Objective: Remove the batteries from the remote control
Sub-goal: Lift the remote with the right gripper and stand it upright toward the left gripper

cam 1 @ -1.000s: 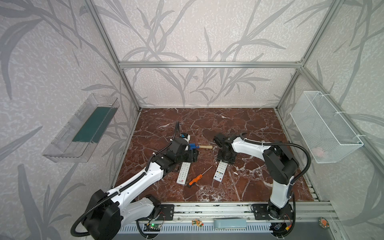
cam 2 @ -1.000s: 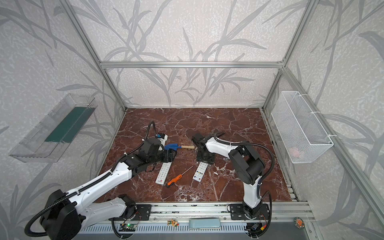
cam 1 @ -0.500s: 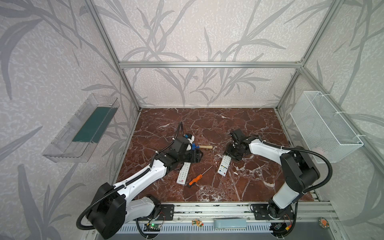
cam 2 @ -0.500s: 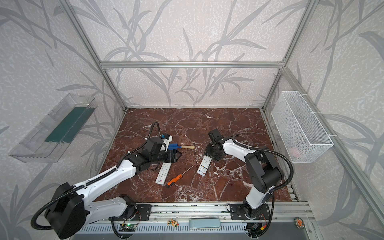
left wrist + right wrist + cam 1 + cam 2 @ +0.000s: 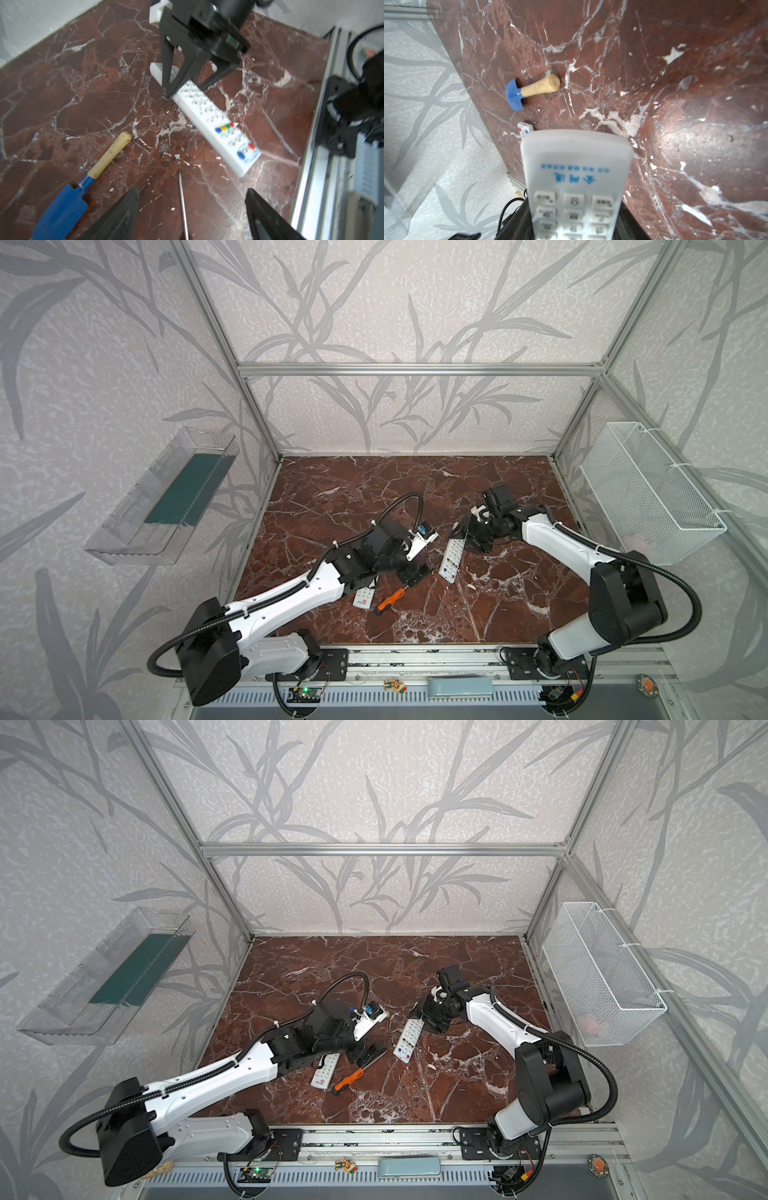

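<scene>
Just right of the marble surface's (image 5: 498,614) middle, the right gripper (image 5: 184,91) is clamped across one end of the white remote (image 5: 216,124), keys up, batteries hidden. Its blue Chinese lettering (image 5: 575,178) is too blurred to read. The left gripper (image 5: 192,190) gapes empty over the screwdriver (image 5: 390,601) shaft. A second remote (image 5: 323,1073) toward the front edge bears a red logo.

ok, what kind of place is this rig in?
Probably a lab robot test cell: an aluminium-profile frame encloses a marble-pattern tabletop, a left arm and right arm are mounted on the front rail, a wire basket hangs on the side.
</scene>
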You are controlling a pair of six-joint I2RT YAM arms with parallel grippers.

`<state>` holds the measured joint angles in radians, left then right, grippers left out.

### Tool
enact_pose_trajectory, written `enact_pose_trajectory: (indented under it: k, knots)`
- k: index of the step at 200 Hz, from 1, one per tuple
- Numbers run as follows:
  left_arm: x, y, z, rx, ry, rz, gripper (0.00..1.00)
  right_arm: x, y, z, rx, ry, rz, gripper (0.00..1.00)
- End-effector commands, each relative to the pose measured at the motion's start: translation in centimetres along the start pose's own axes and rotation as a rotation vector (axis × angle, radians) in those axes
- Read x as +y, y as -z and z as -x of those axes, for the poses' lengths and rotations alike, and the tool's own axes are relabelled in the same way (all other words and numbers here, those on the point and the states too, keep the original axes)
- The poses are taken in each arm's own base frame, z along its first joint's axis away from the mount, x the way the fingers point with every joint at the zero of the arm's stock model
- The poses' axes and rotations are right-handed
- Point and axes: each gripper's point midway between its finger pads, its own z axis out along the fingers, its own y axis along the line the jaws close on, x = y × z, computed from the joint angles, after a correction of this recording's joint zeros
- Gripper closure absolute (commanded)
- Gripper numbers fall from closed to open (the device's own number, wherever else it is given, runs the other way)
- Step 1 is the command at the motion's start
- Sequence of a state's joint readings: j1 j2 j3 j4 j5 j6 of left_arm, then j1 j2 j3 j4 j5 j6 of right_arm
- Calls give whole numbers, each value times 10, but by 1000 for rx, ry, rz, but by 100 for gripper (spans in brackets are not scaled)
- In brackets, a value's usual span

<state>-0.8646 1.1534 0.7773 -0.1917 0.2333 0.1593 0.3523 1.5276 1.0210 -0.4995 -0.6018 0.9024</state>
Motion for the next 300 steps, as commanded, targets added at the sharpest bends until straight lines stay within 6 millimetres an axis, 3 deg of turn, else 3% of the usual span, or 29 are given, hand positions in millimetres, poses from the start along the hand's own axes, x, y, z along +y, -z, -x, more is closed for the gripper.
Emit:
enact_pose_trajectory:
  k: [1,17,35,84,112,147,170,191,228,263,300]
  knots:
    - [-26,15,10,-152,-363,-88,12,11,8,-12,60,-46,88,68]
    - [-36,20,-5,-163,-504,-118,11,15,10,-14,75,-84,138,68]
    - [-38,18,-7,-223,-551,-88,6,26,13,-17,91,-115,195,68]
    - [-40,-9,30,-370,-660,113,2,39,27,-20,75,-162,255,68]
    - [-29,-17,57,-468,-650,319,2,41,27,-19,63,-185,285,68]
    - [-24,-6,81,-577,-438,323,1,45,30,-9,-6,-175,337,68]
    - [-22,2,75,-551,-280,280,1,51,35,3,-100,-129,398,69]
    - [-19,24,70,-556,-80,224,1,58,43,15,-195,-58,470,70]
    - [-2,65,60,-505,365,121,1,94,71,29,-362,219,630,71]
    - [14,79,61,-422,769,-121,1,146,111,8,-405,592,809,72]
    - [5,70,92,-383,951,-443,1,190,149,-25,-334,862,969,72]
